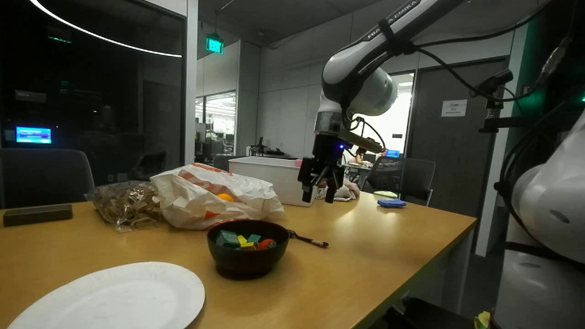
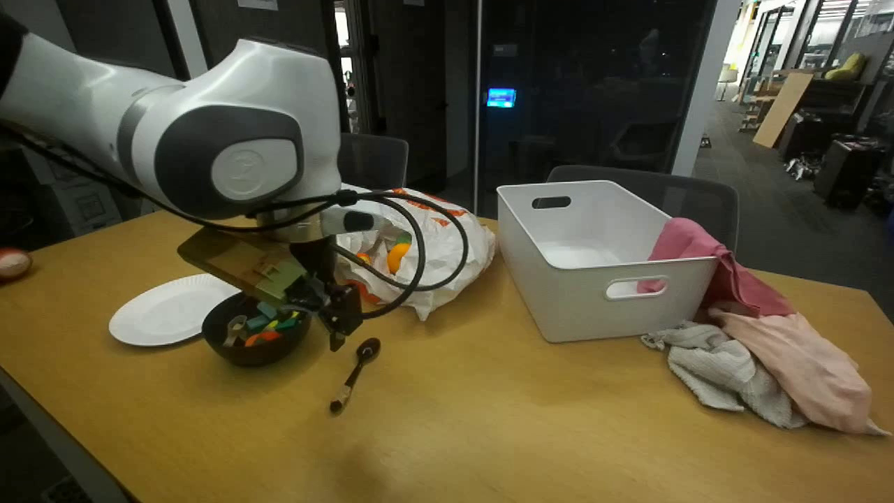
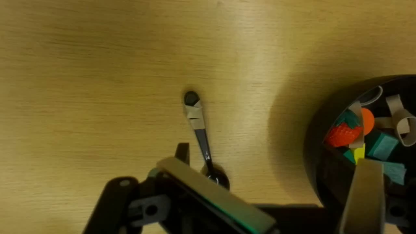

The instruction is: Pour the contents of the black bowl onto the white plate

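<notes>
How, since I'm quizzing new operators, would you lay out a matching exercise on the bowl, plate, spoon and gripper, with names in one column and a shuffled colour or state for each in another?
Column one
1. Bowl
2. Plate
3. Spoon
4. Gripper

Column two
A. Beige tape-like patch on its dark handle
B. Open, above the table
C. White, lying on the table
D. Green blocks and a red toy strawberry inside

Right pairs: 1-D, 2-C, 3-A, 4-B.
</notes>
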`<act>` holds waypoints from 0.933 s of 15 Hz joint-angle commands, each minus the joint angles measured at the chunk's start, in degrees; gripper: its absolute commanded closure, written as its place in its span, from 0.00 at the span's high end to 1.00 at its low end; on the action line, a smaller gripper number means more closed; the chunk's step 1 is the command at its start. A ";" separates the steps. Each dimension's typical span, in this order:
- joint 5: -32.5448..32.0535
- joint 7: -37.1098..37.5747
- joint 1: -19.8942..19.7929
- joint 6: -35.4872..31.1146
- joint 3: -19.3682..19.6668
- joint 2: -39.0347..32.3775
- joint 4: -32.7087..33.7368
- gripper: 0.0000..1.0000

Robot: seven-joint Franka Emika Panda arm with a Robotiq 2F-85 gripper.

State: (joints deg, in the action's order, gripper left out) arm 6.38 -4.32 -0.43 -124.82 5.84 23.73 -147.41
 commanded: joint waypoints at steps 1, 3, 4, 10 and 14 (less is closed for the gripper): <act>-0.92 1.19 1.27 1.40 -3.86 0.60 0.62 1.00; -0.50 1.42 2.36 0.95 -5.58 -0.42 1.23 1.00; 0.22 1.76 2.81 0.48 -6.05 -1.40 1.59 1.00; 2.89 3.92 4.24 -8.83 -7.31 -7.65 1.26 1.00; 2.37 4.17 4.69 -15.98 -7.97 -11.90 0.99 1.00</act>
State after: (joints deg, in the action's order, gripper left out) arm 8.31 -1.10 3.90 -136.35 -1.31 14.73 -147.28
